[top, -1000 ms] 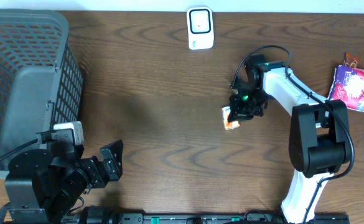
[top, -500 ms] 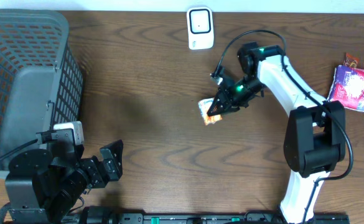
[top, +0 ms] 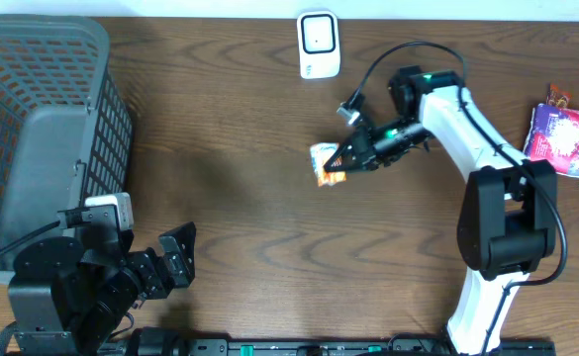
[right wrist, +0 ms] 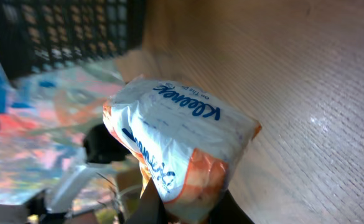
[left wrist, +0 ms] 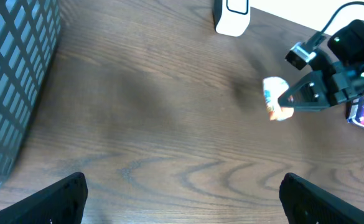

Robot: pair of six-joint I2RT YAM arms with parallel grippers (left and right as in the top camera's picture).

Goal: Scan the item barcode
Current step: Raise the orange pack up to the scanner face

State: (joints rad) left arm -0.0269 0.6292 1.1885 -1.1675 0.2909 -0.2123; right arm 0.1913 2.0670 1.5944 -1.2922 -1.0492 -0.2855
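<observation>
The right hand (top: 341, 160) grips the tissue pack (top: 324, 163) near its orange end, mid-frame in the overhead view, below the scanner (top: 319, 44) and over the desk (top: 220, 148). There the long axis runs roughly top to bottom, white end up. Only the right wrist view shows the blue Kleenex print, slanting from upper left to lower right. The left hand (top: 175, 259) gapes wide at lower left.

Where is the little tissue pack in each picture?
Overhead: the tissue pack is just right of the middle, below the white scanner.
Left wrist: the tissue pack is at the upper right.
Right wrist: the tissue pack fills the middle.
Shared landmark: the mesh basket, on the left in every view.
</observation>
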